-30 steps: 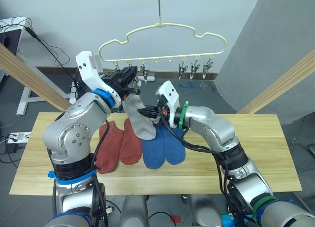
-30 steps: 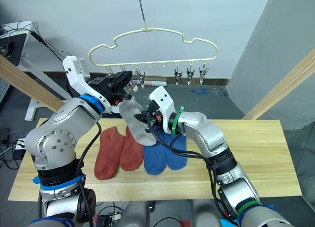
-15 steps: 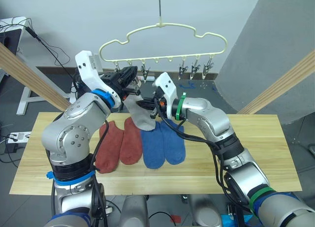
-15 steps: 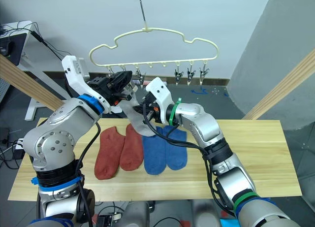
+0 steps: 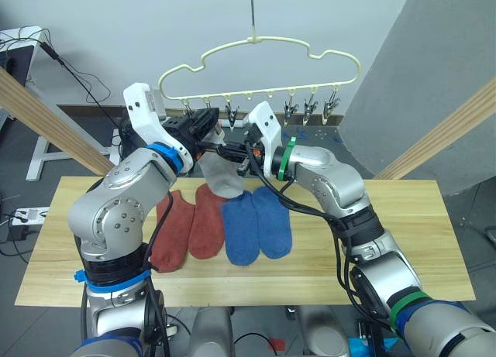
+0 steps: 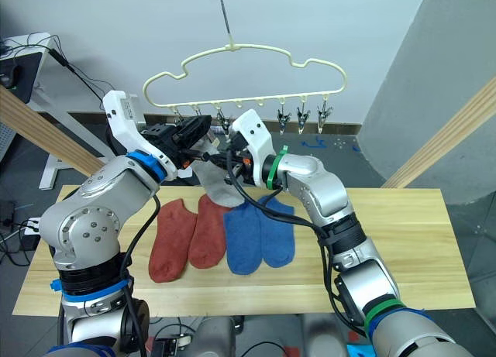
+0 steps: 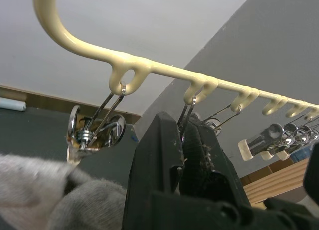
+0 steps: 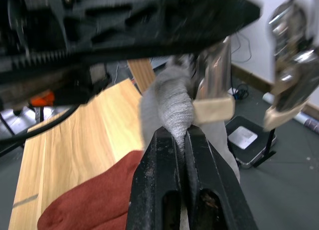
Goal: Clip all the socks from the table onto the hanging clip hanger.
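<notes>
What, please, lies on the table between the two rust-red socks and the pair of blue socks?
Nothing: in the left eye view the rust-red socks and the blue socks lie side by side, edges touching, on the table.

Both arms were built of rounded silver-grey metal shells with small dark screws around the joint housings. The left arm wore a bright blue band at the wrist and another lower down near its base; the right arm carried green bands at the wrist and further down. Each wrist bore a white angular housing. Black cables looped loosely along both arms. The left gripper [image 5: 208, 123] and right gripper [image 5: 231, 149] had black fingers.
</notes>
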You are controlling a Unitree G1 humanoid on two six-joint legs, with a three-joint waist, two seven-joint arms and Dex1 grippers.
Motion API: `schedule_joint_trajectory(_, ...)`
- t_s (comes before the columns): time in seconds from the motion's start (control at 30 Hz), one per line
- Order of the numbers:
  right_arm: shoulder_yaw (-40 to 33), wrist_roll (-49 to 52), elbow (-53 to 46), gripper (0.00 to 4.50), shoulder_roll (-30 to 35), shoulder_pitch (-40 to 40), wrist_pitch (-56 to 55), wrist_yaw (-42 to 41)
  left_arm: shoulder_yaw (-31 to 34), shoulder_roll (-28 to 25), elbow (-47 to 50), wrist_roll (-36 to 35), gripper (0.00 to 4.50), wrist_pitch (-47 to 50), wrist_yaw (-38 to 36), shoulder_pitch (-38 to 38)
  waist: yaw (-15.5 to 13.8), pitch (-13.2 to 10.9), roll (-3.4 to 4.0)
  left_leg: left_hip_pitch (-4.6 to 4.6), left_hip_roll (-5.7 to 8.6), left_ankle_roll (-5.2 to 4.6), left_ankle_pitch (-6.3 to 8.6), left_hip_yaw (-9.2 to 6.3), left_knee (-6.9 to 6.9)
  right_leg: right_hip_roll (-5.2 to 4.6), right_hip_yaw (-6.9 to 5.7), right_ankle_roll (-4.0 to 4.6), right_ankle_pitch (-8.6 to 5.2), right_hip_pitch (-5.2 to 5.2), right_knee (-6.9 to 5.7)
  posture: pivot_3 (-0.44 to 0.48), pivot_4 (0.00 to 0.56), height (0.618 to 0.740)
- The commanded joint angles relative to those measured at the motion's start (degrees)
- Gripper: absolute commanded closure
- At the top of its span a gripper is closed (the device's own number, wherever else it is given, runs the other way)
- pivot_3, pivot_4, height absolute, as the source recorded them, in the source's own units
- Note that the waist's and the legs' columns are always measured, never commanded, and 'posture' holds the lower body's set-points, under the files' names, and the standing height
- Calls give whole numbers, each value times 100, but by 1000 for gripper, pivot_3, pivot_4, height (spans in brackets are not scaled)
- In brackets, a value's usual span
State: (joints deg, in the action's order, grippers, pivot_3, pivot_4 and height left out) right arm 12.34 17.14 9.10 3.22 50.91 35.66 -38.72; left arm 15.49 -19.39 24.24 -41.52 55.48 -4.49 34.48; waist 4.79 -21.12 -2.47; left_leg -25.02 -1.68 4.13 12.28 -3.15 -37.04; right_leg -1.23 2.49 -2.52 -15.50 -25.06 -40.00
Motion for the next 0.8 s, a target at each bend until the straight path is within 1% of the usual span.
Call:
schedule_joint_trajectory(0.03,-160,145,-254,4479,-110,190,-79,9,-27,-67,228,-6,4482,-90,-45,-4,0,0,0,0,0,0,0,0,0,0,0,0,0,0,0,-83,308,740)
schedule_joint_trajectory(0.5,-131,125,-263,4479,-100,163,-82,-50,25,-43,219,-97,4482,-98,-48,-34,0,0,0,0,0,0,0,0,0,0,0,0,0,-1,0,-82,308,740)
schedule_joint_trajectory(0.57,-123,123,-270,4500,-96,155,-74,-56,41,-45,214,-110,3784,-87,-41,-40,0,0,0,0,0,0,0,0,0,0,0,0,0,0,0,-82,308,740)
schedule_joint_trajectory(0.6,-120,127,-277,4500,-93,150,-70,-65,39,-50,211,-117,3595,-81,-44,-40,0,0,0,0,0,0,0,0,0,0,0,0,0,0,0,-82,307,740)
schedule_joint_trajectory(0.73,-105,135,-323,4500,-85,131,-56,-88,2,-86,233,-111,2273,-37,-45,-61,0,0,0,0,0,0,0,0,0,0,0,0,0,-1,0,-82,307,740)
schedule_joint_trajectory(0.77,-95,154,-362,4500,-81,117,-40,-111,-12,-92,244,-107,2023,-30,-49,-75,0,0,0,0,0,0,0,0,0,0,0,0,0,-1,0,-81,307,740)
schedule_joint_trajectory(0.8,-88,167,-390,4500,-79,106,-29,-129,-22,-95,252,-104,2023,-25,-52,-85,0,0,0,0,0,1,0,0,0,0,0,0,0,0,-1,-81,307,740)
